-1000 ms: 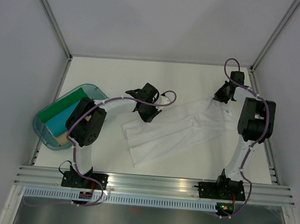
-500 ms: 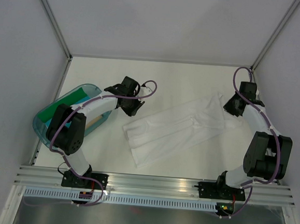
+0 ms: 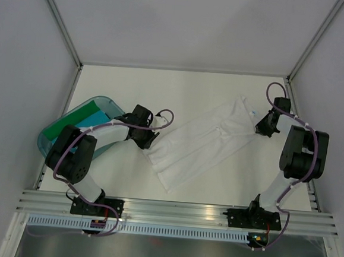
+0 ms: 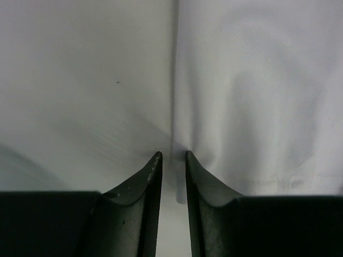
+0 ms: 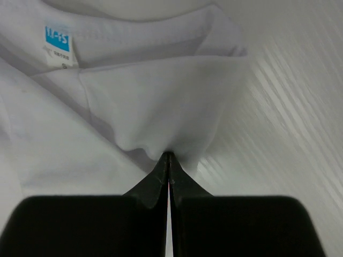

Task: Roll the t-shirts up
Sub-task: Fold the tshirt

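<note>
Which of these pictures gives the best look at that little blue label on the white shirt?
The right wrist view: the blue label sits large inside the collar of the white t-shirt. The top view shows at most a tiny blue speck; the left wrist view shows plain cloth, no label.

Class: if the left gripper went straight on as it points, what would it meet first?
Likely the white shirt, whose edge lies just ahead of the left gripper; its fingertips are down close to the table.

open table [image 3: 181,87] beyond the white t-shirt [image 3: 206,144]; tub [image 3: 44,144] blocks the left side.
</note>
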Motion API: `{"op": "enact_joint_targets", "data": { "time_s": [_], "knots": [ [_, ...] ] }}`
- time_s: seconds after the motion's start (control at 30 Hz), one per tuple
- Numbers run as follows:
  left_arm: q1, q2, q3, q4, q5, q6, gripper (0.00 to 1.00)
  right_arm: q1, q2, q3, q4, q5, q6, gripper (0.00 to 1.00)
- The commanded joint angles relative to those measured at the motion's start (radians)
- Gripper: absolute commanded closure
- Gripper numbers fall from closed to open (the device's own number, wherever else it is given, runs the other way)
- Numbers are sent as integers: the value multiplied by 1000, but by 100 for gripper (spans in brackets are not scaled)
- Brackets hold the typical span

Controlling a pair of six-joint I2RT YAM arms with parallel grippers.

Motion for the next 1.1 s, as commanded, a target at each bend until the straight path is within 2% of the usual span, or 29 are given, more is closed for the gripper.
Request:
{"op": "enact_joint_targets", "data": {
  "time_s": [0.0, 0.13, 0.23, 0.3, 0.43, 0.53, 0.63, 0.77, 0.9, 0.97, 1.0, 1.07],
  "knots": [
    [-3, -40, -82, -6, 48, 47, 71, 75, 162, 87, 37, -9, 34, 100],
    [-5, -121, -180, 0, 107, 98, 71, 170, 296, 283, -13, -12, 45, 100],
    [-43, -178, -218, -12, 158, 163, 70, 259, 418, 488, -76, -17, 57, 100],
    [-129, -189, -217, -42, 161, 193, 70, 299, 481, 630, -102, -38, 76, 100],
    [-308, -193, -238, -108, 127, 219, 70, 333, 625, 820, -142, -72, 126, 100],
    [-332, -228, -252, -139, 161, 223, 70, 345, 687, 999, -173, -89, 113, 99],
    [-333, -267, -251, -174, 176, 217, 69, 345, 695, 1107, -191, -89, 72, 97],
    [-333, -345, -219, -222, 186, 207, 67, 345, 649, 1182, -203, -88, 7, 91],
    [-333, -380, -164, -274, 189, 187, 66, 346, 524, 1158, -219, -92, -48, 80],
    [-333, -377, -127, -317, 160, 176, 65, 346, 468, 1103, -239, -104, -67, 75],
    [-333, -367, -98, -332, 138, 171, 64, 346, 392, 1066, -260, -106, -80, 73],
    [-333, -350, -62, -374, 60, 147, 62, 346, 287, 858, -253, -85, -65, 68]
  ]
}}
